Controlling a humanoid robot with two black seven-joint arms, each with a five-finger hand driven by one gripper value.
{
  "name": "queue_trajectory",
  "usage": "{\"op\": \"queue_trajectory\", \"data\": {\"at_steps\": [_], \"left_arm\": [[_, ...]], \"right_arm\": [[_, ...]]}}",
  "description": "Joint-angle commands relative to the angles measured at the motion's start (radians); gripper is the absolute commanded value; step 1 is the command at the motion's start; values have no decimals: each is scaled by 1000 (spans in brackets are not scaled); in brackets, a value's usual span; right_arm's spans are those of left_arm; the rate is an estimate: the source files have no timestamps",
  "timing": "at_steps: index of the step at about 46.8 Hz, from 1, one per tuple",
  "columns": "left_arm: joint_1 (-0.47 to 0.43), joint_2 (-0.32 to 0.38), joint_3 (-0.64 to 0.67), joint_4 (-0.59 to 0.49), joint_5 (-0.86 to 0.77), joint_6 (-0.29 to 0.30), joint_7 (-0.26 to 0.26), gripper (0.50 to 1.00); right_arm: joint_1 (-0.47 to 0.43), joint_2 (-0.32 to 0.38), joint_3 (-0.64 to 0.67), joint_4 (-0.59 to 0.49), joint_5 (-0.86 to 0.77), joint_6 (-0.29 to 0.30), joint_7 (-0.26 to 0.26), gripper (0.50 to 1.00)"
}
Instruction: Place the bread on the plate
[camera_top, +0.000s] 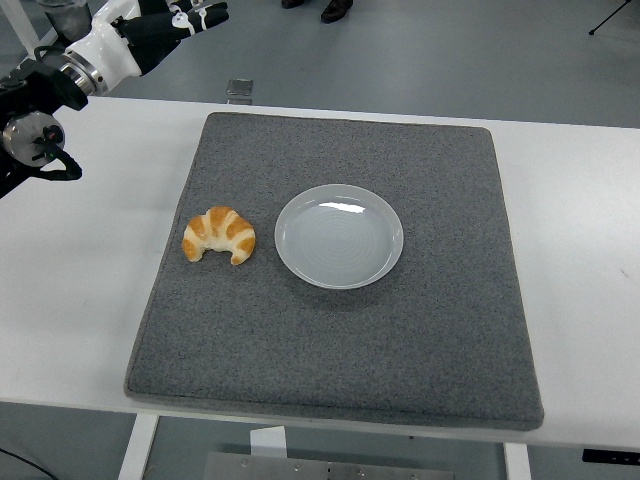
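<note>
The bread (219, 235) lies on the grey mat (340, 330) just left of the plate (339, 236), not touching it. The left hand (170, 22) is up at the far left corner of the counter (570, 230), fingers extended, holding nothing. Bring it down over the bread and grasp across its middle.

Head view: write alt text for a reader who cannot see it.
A croissant lies on a grey mat just left of an empty white plate, not touching it. The robot's left hand is raised at the top left corner, far from both and holding nothing; no right arm shows.
</note>
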Motion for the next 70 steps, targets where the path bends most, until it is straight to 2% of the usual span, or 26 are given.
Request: {"op": "queue_trajectory", "data": {"at_steps": [1,4,7,11,19,27,29,35,41,50,63,70], "left_arm": [[-29,43,28,-99,124,76,0,990],[-36,66,39,-165,238,132,0,988],[-40,95,52,-223,338,159,8,988],[-47,141,75,-290,430,158,32,988],[-56,198,144,-379,615,153,34,988],[-32,225,190,-398,829,176,31,986],[-9,224,194,-393,885,196,31,984],[74,211,195,-389,1033,317,29,984],[128,192,194,-380,1053,348,29,984],[187,133,195,-297,1056,383,25,984],[243,57,195,-186,1062,399,17,984],[252,34,197,-156,1062,429,15,979]], "right_arm": [[0,0,0,0,0,0,0,952],[0,0,0,0,0,0,0,952],[0,0,0,0,0,0,0,952],[0,0,0,0,0,0,0,952],[0,0,0,0,0,0,0,952],[0,0,0,0,0,0,0,952],[0,0,0,0,0,0,0,952],[0,0,0,0,0,0,0,954],[0,0,0,0,0,0,0,952],[0,0,0,0,0,0,0,954],[0,0,0,0,0,0,-1,952],[0,0,0,0,0,0,0,952]]}}
